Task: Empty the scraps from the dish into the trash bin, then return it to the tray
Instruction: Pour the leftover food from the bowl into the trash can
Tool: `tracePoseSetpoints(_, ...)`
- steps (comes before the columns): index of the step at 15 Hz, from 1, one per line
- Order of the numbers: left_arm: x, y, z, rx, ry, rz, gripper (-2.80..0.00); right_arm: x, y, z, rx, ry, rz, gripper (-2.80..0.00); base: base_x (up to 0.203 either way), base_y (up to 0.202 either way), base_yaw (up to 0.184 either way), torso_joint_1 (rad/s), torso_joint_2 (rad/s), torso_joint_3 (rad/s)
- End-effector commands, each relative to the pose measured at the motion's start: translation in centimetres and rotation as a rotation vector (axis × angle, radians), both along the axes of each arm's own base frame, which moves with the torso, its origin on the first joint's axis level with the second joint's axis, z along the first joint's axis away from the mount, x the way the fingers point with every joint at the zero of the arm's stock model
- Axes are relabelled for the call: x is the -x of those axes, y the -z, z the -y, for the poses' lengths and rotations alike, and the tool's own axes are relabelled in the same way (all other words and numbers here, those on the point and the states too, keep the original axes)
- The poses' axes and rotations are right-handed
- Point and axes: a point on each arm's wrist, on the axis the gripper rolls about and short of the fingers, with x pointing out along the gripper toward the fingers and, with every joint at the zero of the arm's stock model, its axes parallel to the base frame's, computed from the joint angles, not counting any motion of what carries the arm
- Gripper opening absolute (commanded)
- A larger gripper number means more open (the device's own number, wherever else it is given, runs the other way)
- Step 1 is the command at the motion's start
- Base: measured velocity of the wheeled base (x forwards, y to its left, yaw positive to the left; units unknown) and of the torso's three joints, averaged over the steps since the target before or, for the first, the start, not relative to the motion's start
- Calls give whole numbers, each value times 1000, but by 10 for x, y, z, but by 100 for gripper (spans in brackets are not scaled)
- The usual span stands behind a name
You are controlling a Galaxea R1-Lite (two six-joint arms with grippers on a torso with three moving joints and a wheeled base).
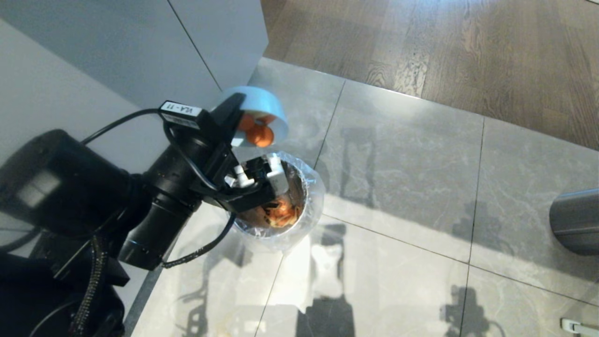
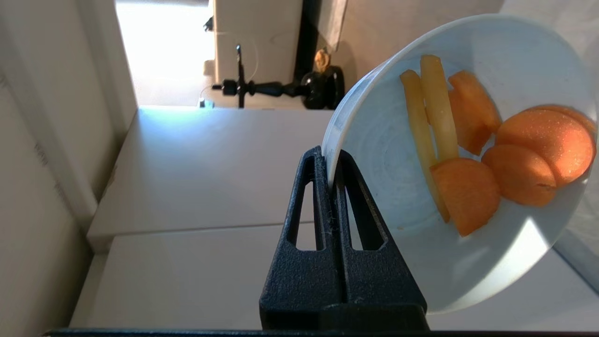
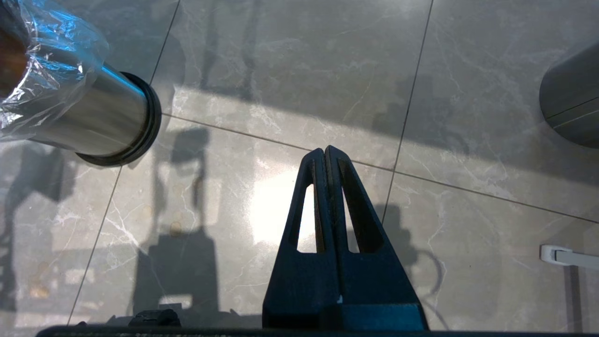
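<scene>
My left gripper (image 2: 331,161) is pinched tight on the rim of the pale blue dish (image 2: 468,154), holding it tipped steeply on edge above the lined trash bin (image 1: 312,196). The carrot and pale yellow scraps (image 2: 472,140) sit against the dish's lower wall. My right gripper (image 3: 326,152) hangs over the tiled floor (image 3: 290,84) with its fingers pressed together, holding nothing. Farther right lies a brushed-steel bin (image 1: 576,220).

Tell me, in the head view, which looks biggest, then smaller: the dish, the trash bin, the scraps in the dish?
1. trash bin
2. dish, a bit smaller, but nearer the camera, so unsure
3. scraps, smallest
</scene>
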Motion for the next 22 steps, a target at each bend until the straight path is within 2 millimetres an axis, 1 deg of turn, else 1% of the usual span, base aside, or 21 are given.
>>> tracePoseSetpoints(1, 10, -16, -4, 63, -9, 66, -280, 0, 0, 0, -1, 0, 0, -280, 0, 0, 0, 0, 0, 0)
tracePoseSetpoints(3, 18, -24, -4, 100, -10, 80, -280, 0, 0, 0, 0, 0, 2, -280, 0, 0, 0, 0, 0, 0)
tracePoseSetpoints(7, 28, -33, -4, 130, 19, 102, -280, 0, 0, 0, 0, 0, 2, -280, 0, 0, 0, 0, 0, 0)
tracePoseSetpoints(10, 31, -33, -1, 126, 30, 103, -280, 0, 0, 0, 0, 0, 1, -280, 0, 0, 0, 0, 0, 0)
tracePoseSetpoints(12, 30, -27, 0, 91, 25, 94, -280, 0, 0, 0, -1, 0, 2, -280, 0, 0, 0, 0, 0, 0)
tracePoseSetpoints(14, 29, -18, 3, -21, -24, 107, -280, 0, 0, 0, -1, 0, 1, -280, 0, 0, 0, 0, 0, 0)
tracePoseSetpoints(15, 26, -10, 5, -95, -54, 108, -280, 0, 0, 0, 0, 0, 0, -280, 0, 0, 0, 0, 0, 0)
tracePoseSetpoints(17, 19, 8, 11, -252, -108, 107, -280, 0, 0, 0, -2, 0, 2, -280, 0, 0, 0, 0, 0, 0)
tracePoseSetpoints(19, 11, 23, 18, -338, -127, 90, -280, 0, 0, 0, 0, 0, 2, -280, 0, 0, 0, 0, 0, 0)
tracePoseSetpoints(22, 0, 38, 29, -470, -166, 105, -280, 0, 0, 0, 0, 0, 1, -280, 0, 0, 0, 0, 0, 0)
